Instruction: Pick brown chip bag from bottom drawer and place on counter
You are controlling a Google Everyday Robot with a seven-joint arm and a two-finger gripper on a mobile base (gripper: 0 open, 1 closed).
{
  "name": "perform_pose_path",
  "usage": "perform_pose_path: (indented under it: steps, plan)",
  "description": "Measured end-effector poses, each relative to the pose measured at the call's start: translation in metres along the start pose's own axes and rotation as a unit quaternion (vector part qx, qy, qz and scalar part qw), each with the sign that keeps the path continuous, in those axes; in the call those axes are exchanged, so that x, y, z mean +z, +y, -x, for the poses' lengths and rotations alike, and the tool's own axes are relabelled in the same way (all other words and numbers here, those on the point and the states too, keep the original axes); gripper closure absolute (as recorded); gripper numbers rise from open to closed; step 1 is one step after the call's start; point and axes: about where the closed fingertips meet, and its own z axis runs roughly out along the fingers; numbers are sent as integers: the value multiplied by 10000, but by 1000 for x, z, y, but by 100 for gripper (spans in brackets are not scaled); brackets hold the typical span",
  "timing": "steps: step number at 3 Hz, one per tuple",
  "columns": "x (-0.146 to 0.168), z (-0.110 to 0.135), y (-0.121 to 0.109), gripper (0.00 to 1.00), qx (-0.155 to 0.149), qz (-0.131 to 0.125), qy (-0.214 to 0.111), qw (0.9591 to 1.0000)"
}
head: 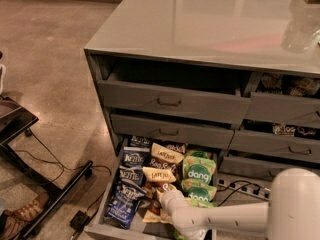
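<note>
The bottom drawer [100, 229] is pulled out at the lower left and full of snack bags. Brown chip bags lie in its middle column: one at the back [167, 154], one in the middle [158, 174], and one nearer the front [152, 213]. My gripper [163, 197] is down in the drawer at the end of the white arm [225, 218], over the brown chip bags between the middle and front ones. Its tips are hidden among the bags. The glossy grey counter [200, 19] tops the cabinet.
Dark blue Kettle bags [131, 171] fill the drawer's left column and green dang bags [198, 173] the right. Upper drawers [170, 102] stand slightly open. A black stand [30, 134], cables and a power strip [235, 186] lie on the floor.
</note>
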Motion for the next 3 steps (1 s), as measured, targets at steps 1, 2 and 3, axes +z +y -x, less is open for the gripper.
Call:
perform_pose_path:
  steps: [1, 2, 3]
  plan:
    - [-39, 25, 0, 100, -102, 72, -358, 9993]
    - [-75, 44, 11, 100, -166, 440, -656, 9967]
    - [-106, 58, 17, 100, -96, 952, -924, 9911]
